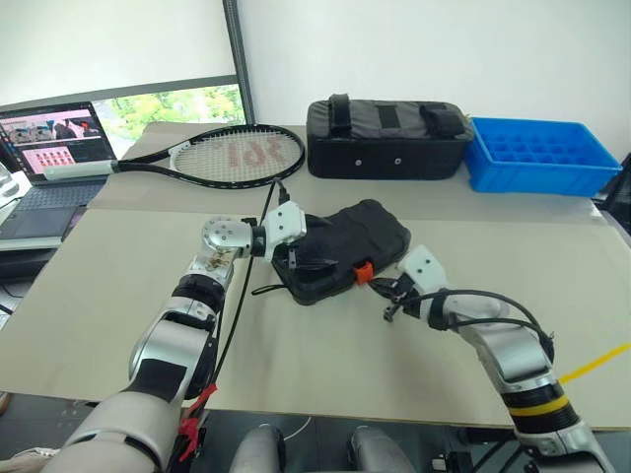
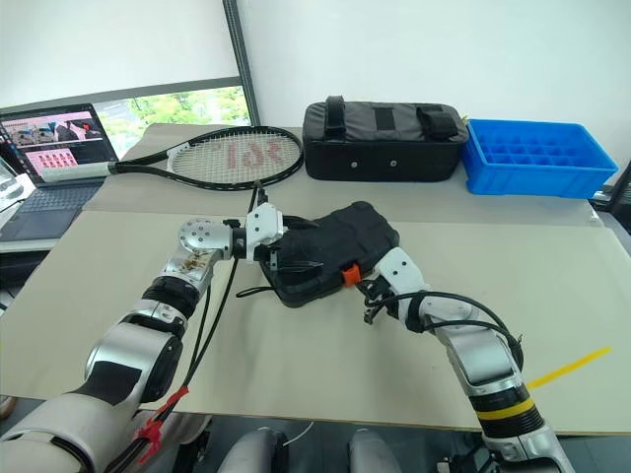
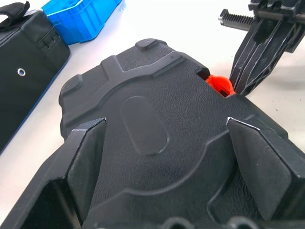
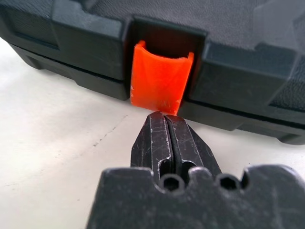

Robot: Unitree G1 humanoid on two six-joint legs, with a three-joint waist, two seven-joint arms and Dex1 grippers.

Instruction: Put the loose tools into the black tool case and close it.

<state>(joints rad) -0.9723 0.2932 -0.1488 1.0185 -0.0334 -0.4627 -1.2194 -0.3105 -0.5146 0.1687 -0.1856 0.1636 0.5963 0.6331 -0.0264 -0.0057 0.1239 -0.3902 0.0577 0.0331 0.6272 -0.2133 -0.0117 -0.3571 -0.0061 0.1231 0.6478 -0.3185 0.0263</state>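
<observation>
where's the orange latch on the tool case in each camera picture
Left eye view: orange latch on the black tool case's near edge.
Right eye view: same edge.
Left wrist view: far edge.
Right wrist view: centre.
Shared landmark: shut right gripper at it.

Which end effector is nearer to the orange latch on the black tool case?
The right end effector, shut, has its tips just in front of the orange latch. The left end effector straddles the black tool case lid, farther from the latch.
</observation>
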